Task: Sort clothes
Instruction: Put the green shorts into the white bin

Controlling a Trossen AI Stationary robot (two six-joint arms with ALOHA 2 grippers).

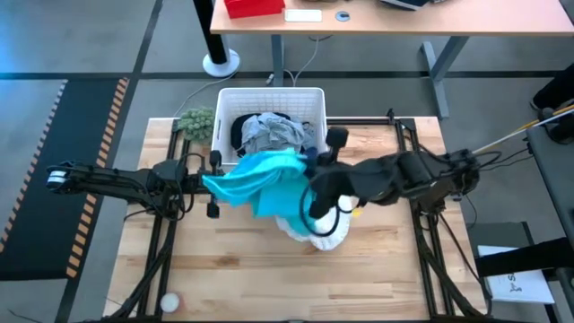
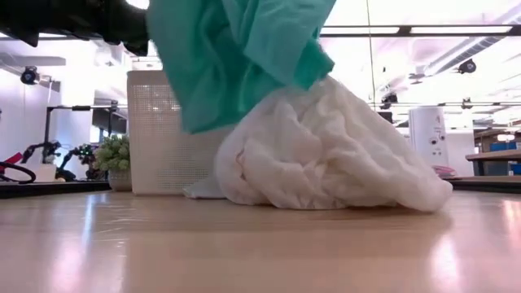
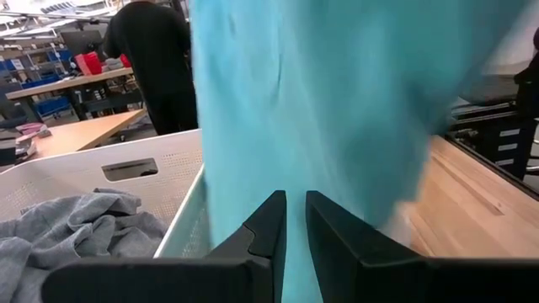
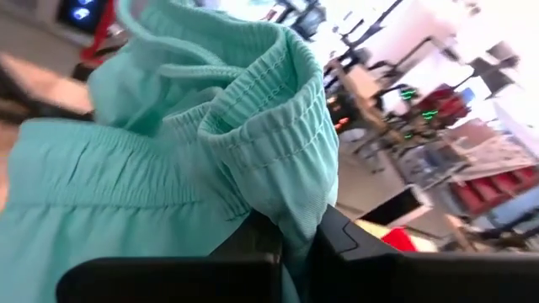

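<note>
A teal garment (image 1: 260, 175) hangs from my right gripper above the table, just in front of the white bin (image 1: 269, 97). It also shows in the low view (image 2: 236, 57), lifted clear of the table. My left gripper (image 1: 215, 186) is shut but empty beside its left end and my right gripper (image 1: 309, 169) is shut on its right end. A big white garment (image 2: 326, 155) lies heaped on the table under the right arm, and the teal cloth's lower edge brushes its top. Grey (image 1: 273, 133) and dark (image 1: 240, 133) clothes lie in the bin. My left gripper (image 3: 293, 227) holds nothing between its two fingers; the teal garment beyond shows through the narrow gap. The fingers come level from the table's left. The cloth spreads away beyond the fingers, clear of the table. My right gripper (image 4: 290, 248) pinches the teal garment at its gathered elastic band (image 4: 286, 194), bunched in several layers between the two fingers. The fingers come from the table's right side. The rest of the cloth hangs away from the hold, lifted off the table.
A small green fuzzy plant (image 1: 195, 121) stands left of the bin. A small white ball (image 1: 169, 303) lies near the table's front left. A person in black (image 3: 156, 59) stands beyond the table. Bare wood (image 1: 269, 278) lies toward the near edge.
</note>
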